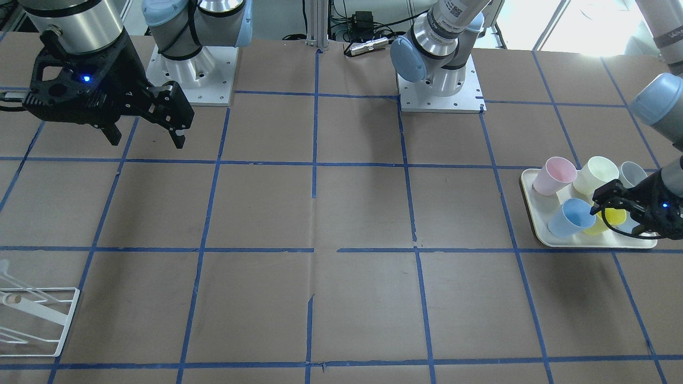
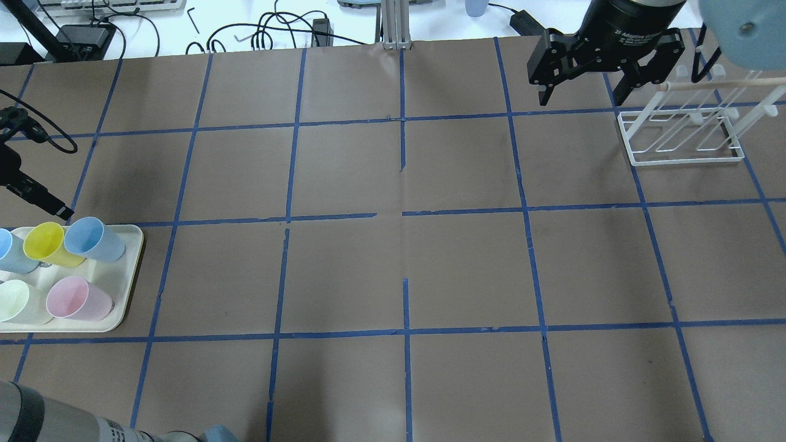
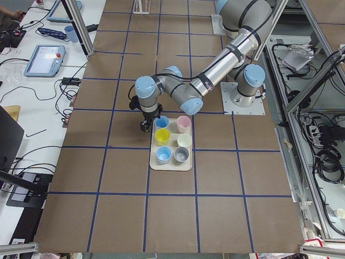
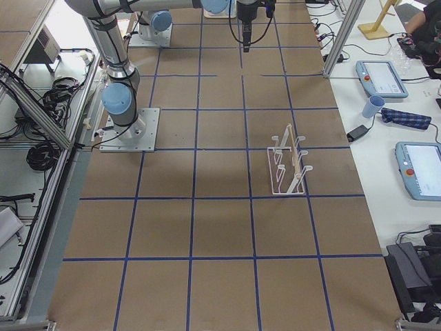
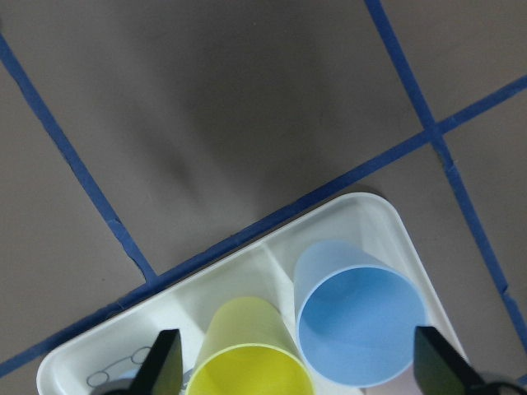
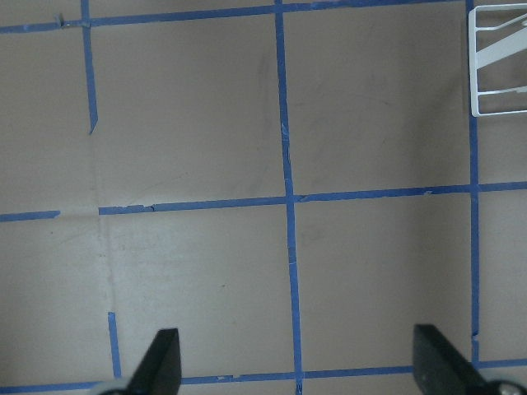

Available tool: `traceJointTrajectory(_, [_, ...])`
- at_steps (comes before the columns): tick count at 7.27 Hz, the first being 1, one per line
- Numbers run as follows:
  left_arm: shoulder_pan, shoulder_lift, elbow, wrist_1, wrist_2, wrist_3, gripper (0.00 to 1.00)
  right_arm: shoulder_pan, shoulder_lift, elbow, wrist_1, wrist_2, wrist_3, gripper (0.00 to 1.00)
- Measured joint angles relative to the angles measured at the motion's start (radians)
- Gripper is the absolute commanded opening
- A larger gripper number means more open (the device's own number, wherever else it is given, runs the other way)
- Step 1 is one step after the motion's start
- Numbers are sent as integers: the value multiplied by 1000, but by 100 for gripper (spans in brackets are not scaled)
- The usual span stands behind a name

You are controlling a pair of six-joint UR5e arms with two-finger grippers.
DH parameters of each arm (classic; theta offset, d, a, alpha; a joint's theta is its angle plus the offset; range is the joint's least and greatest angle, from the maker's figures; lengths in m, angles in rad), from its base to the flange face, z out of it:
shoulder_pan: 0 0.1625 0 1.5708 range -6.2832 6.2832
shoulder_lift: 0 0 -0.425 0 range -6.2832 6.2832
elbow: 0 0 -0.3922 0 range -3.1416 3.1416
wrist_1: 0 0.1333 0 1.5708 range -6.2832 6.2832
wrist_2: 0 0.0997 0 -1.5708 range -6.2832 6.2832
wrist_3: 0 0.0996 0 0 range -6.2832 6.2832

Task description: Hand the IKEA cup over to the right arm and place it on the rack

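On the tabletop [image 2: 405, 270], pickup, handover and racking are all being awaited. The right arm [image 1: 74, 26] is being held raised, apart from the rack [image 2: 681, 144], jaws wide and empty. The left arm [image 3: 221, 65] is being held over the tray [image 2: 128, 294], jaws open and empty above the IKEA cup [image 5: 358, 325], crowded by the yellow cup [image 5: 247, 362] beside it.

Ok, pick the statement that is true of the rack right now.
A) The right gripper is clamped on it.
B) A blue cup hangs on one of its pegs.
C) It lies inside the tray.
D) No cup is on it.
D: the rack stands on the table with bare pegs, while the IKEA cup sits in the tray at the far end.
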Motion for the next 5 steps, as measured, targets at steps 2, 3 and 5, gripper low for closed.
traceJointTrajectory(2, [1, -19, -23, 34, -2, -8, 100, 0, 0, 0, 1, -1, 0, 100])
traceJointTrajectory(3, [1, -25, -30, 34, -5, -12, 100, 0, 0, 1, 1, -1, 0, 100])
traceJointTrajectory(5, [3, -32, -48, 32, -8, -17, 72, 0, 0, 1, 1, 0, 0, 100])
